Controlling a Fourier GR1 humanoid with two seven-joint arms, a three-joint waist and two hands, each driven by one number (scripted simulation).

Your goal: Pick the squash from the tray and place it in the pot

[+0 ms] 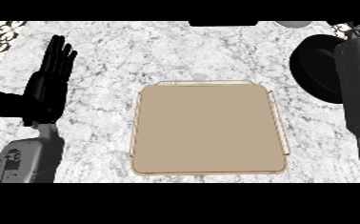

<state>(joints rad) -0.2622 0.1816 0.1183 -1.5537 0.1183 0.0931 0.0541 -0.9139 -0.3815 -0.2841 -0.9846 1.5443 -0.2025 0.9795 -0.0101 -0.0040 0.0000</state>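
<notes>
We see the tray point(209, 127) lying bare in the middle of the marble counter point(175, 56), with no squash on it, and our right forearm point(349, 85) reaching along the right edge across the black pot point(315, 68). The right hand itself is out of view, so we cannot tell whether its fingers are curled or straight, and we cannot see the squash anywhere; we judge it is most likely carried by that hidden hand, over or beyond the pot. Our left hand point(48, 82) rests at the left of the view, fingers straight and pressed together, pointing up, holding nothing. The risk we see lies in the release: with the forearm covering much of the pot, the squash may be let go off centre and strike the rim, then roll onto the counter. The forearm also sits close to the pot's wall, so a sideways pull-back could nudge or tip the pot.
</notes>
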